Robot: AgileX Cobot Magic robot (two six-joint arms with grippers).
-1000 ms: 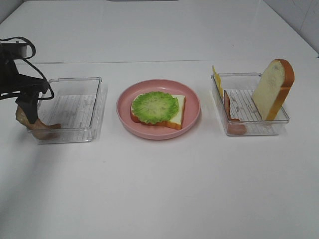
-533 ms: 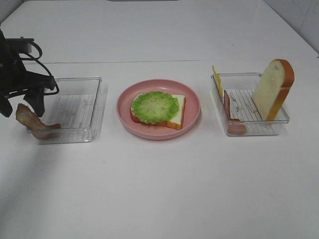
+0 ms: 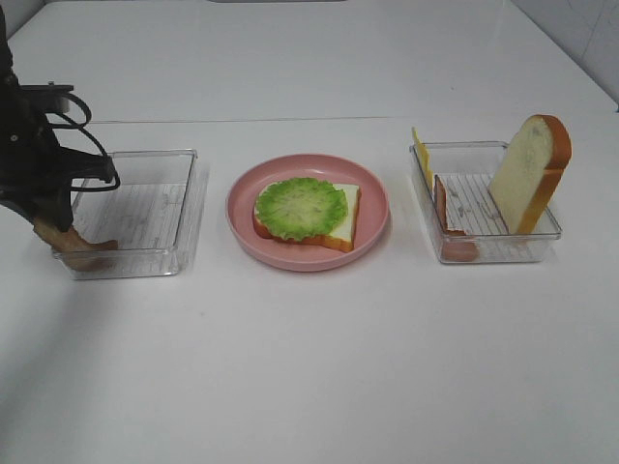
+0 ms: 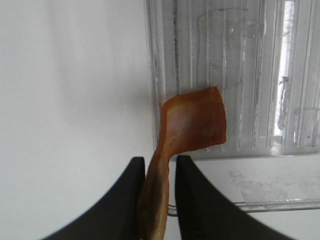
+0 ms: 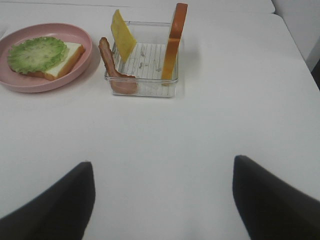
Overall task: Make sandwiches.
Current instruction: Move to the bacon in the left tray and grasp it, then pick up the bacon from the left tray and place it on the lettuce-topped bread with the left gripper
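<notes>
A pink plate [image 3: 309,263] in the middle holds a partly built sandwich [image 3: 302,208]: one bread slice topped with ruffled green lettuce, also seen in the right wrist view [image 5: 40,55]. A brown-red bacon strip [image 3: 82,253] [image 4: 192,122] hangs over the near left corner of the left clear tray [image 3: 193,193] [image 4: 240,75]. My left gripper [image 3: 48,227] [image 4: 160,160] is shut on the strip's outer end, one black finger on each side. My right gripper [image 5: 162,162] stands open over bare table, well short of the right tray [image 5: 145,90].
The right tray [image 3: 551,232] holds an upright bread slice [image 3: 530,174] [image 5: 172,50], a yellow cheese slice [image 3: 421,153] [image 5: 122,35] and another bacon strip [image 3: 450,227] [image 5: 107,57]. White table stretches along the front.
My left gripper shifted and came down over the bacon's end and closed its fingers on the strip. The right gripper and everything else stayed put.
</notes>
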